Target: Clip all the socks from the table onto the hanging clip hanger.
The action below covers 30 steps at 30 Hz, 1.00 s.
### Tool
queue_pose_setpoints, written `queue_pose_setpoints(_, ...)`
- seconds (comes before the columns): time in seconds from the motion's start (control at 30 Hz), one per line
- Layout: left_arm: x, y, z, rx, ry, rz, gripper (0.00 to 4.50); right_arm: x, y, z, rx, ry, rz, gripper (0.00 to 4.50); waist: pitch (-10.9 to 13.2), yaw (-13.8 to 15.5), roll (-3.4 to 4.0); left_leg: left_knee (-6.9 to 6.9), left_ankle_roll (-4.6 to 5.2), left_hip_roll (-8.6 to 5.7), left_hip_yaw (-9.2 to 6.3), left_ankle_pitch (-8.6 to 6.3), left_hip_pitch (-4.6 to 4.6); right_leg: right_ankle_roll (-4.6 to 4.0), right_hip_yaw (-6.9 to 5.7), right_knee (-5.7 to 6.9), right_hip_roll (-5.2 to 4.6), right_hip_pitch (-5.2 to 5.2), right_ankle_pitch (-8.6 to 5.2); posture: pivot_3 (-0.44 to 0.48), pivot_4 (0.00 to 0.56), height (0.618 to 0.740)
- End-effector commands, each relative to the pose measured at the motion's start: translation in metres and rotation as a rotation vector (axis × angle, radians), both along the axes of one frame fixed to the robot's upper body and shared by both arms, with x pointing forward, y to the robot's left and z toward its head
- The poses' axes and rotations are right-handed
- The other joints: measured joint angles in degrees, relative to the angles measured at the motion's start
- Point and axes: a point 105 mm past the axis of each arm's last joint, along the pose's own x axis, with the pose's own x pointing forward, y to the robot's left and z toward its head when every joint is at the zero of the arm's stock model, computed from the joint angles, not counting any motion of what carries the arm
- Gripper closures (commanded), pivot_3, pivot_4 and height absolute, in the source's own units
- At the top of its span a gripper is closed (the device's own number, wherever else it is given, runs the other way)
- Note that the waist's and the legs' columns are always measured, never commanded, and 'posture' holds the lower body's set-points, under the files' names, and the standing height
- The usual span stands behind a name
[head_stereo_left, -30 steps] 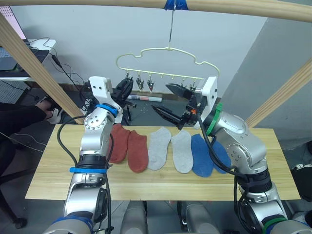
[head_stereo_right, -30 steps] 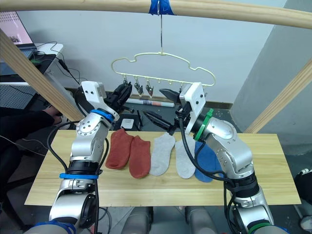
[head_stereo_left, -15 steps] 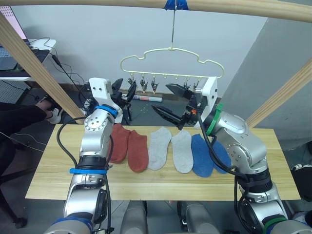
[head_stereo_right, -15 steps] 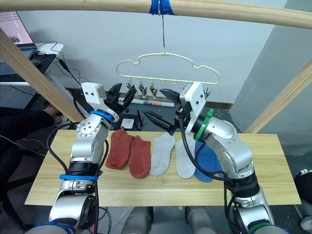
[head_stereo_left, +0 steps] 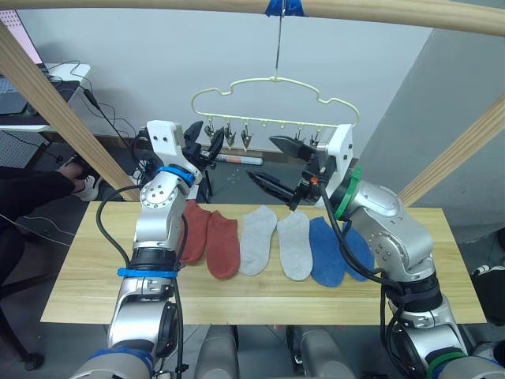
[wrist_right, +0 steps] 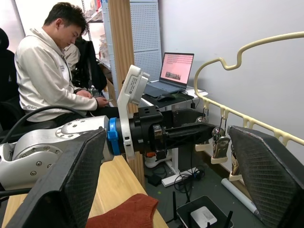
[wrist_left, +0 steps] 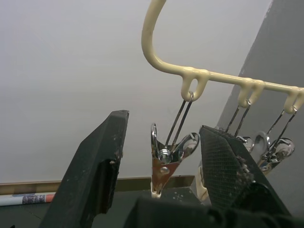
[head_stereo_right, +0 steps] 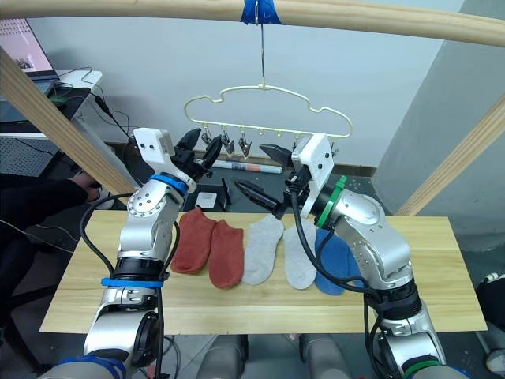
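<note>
1. Left gripper (wrist_left: 159,156) jaws apart, straddling the end clip (wrist_left: 166,164) of the clip hanger (head_stereo_left: 275,94); nothing held. We'd close on the clip's upper tabs, not its tip, so it opens.
2. Right gripper (head_stereo_left: 276,163) jaws wide apart, empty, raised just beside the hanger's right clips.
3. Hanger hangs free from the pole (head_stereo_left: 237,6); we judge it will swing, so press gently.
4. All six socks (head_stereo_left: 269,242) lie in a row on the bench (head_stereo_left: 71,276), none clipped. Right should fetch one while left holds the clip open.
</note>
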Motion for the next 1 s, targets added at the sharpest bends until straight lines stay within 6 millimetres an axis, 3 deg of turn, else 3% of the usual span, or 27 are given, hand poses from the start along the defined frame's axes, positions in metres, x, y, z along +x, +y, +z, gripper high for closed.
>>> queue_pose_setpoints(0.03, -0.003, 0.000, 0.016, -0.004, -0.066, -0.002, 1.82, -0.008, 0.002, 0.013, 0.012, -0.056, 0.029, 0.22, 0.00, 0.00, 0.00, 0.00, 0.00, 0.00, 0.00, 0.00, 0.00, 0.00, 0.00, 0.00, 0.00, 0.00, 0.00, -0.023, 0.230, 0.740)
queue_pose_setpoints(0.13, -0.003, 0.000, 0.017, -0.003, -0.069, -0.003, 1.82, -0.009, 0.002, 0.013, 0.013, -0.055, 0.030, 0.22, 0.00, 0.00, 0.00, 0.00, 0.00, 0.00, 0.00, 0.00, 0.00, 0.00, 0.00, 0.00, 0.00, 0.00, 0.00, -0.022, 0.230, 0.740)
queue_pose_setpoints(0.23, -0.004, -0.001, 0.018, -0.007, -0.076, -0.017, 2.39, -0.008, 0.002, 0.013, 0.015, -0.054, 0.030, 0.22, 0.00, 0.00, 0.00, 0.00, 0.00, 0.00, 0.00, 0.00, 0.00, 0.00, 0.00, 0.00, 0.00, 0.00, 0.00, -0.022, 0.232, 0.740)
queue_pose_setpoints(0.4, -0.006, -0.003, 0.018, -0.009, -0.086, -0.029, 3.78, -0.009, 0.002, 0.013, 0.019, -0.047, 0.030, 0.22, 0.00, 0.00, 0.00, 0.00, 0.00, 0.00, 0.00, 0.00, 0.00, 0.00, 0.00, 0.00, 0.00, 0.00, 0.00, -0.021, 0.235, 0.740)
queue_pose_setpoints(0.57, -0.010, -0.004, 0.021, 0.013, -0.107, -0.031, 4.46, -0.010, 0.003, 0.012, 0.019, -0.041, 0.034, 0.22, 0.00, 0.00, 0.00, 0.00, 0.00, 0.00, 0.00, 0.00, 0.00, 0.00, 0.00, 0.01, 0.00, 0.00, 0.00, -0.015, 0.238, 0.740)
queue_pose_setpoints(0.83, -0.011, 0.003, 0.015, 0.040, -0.068, -0.009, 4.48, -0.004, -0.003, 0.001, -0.023, -0.014, -0.011, 0.22, 0.00, 0.01, 0.00, 0.00, 0.00, 0.01, 0.00, 0.00, 0.00, 0.00, 0.00, 0.01, 0.00, 0.00, 0.00, -0.003, 0.246, 0.740)
queue_pose_setpoints(0.9, -0.012, 0.005, 0.011, -0.018, 0.007, -0.039, 4.48, 0.008, -0.024, -0.030, -0.112, 0.068, -0.143, 0.22, 0.00, 0.06, 0.00, 0.00, 0.00, 0.00, 0.00, 0.00, 0.00, 0.00, 0.00, 0.01, 0.00, 0.01, 0.00, 0.004, 0.250, 0.740)
queue_pose_setpoints(1.0, -0.016, 0.005, 0.009, -0.056, 0.080, -0.083, 4.48, 0.015, -0.050, -0.060, -0.191, 0.146, -0.275, 0.22, 0.00, 0.23, 0.00, 0.00, 0.00, 0.00, -0.02, 0.00, 0.00, 0.01, -0.02, -0.02, -0.01, 0.04, -0.01, 0.011, 0.255, 0.740)
